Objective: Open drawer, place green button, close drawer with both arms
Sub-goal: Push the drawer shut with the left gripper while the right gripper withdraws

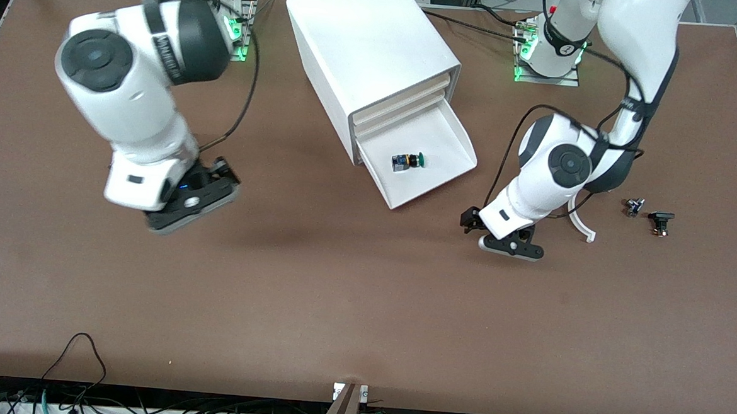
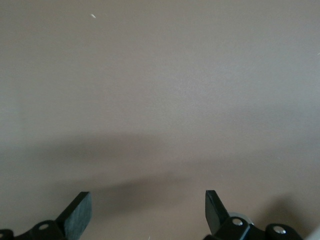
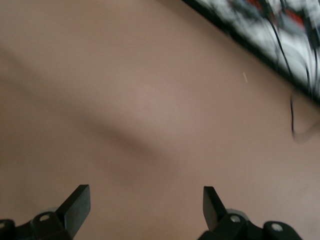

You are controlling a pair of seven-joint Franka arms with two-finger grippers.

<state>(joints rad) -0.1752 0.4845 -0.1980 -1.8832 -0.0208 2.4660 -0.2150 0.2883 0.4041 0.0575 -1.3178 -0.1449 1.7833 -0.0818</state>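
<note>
Step in hand: the drawer (image 1: 431, 156) stood pulled out of the cabinet (image 1: 370, 55) and the button (image 1: 407, 162) already lay in it, so I judged the placing done and only the closing left.
Button: it lay on its side on the drawer floor, green cap toward the 3 o'clock edge of the front view, touching neither side wall.
Drawer: bottommost of four, its open front lip pointing toward about 5 o'clock in the front view; the three above it were shut.
My left gripper (image 1: 510, 243): it hovered over bare table (image 1: 338, 306) at about 4 o'clock from the drawer's lip, fingers (image 2: 216, 208) spread wide and holding nothing.
My right gripper (image 1: 195, 199): it hung over bare table at about 9 o'clock from the drawer, well apart from it, fingers (image 3: 76, 204) likewise spread and empty.
Other things: two small black parts (image 1: 649, 212) and a white curved piece (image 1: 581, 221) lay toward my left arm's end of the table.
Next move: in my judgement, I needed to bring a gripper against the drawer's front lip and push squarely along its slide toward 11 o'clock, so that the tray did not skew or jolt the button.
</note>
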